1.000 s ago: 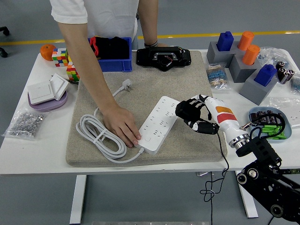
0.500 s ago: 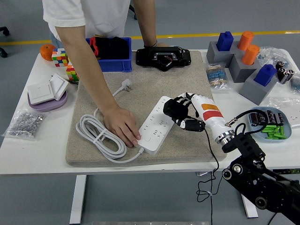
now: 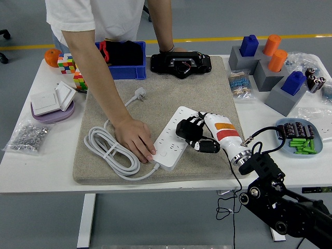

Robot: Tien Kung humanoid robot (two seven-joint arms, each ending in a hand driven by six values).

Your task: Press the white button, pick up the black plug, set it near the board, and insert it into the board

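White against the sandy mat point(image 3: 207, 93), the power strip point(image 3: 174, 137) lay slantwise, and my right hand point(image 3: 194, 136) hung over its right side, fingers curled around the black plug point(image 3: 184, 128), which sat just above the sockets. A person's hand point(image 3: 136, 139) pressed flat on the strip's near left end, beside the coiled white cord point(image 3: 106, 148). My left hand was out of sight.
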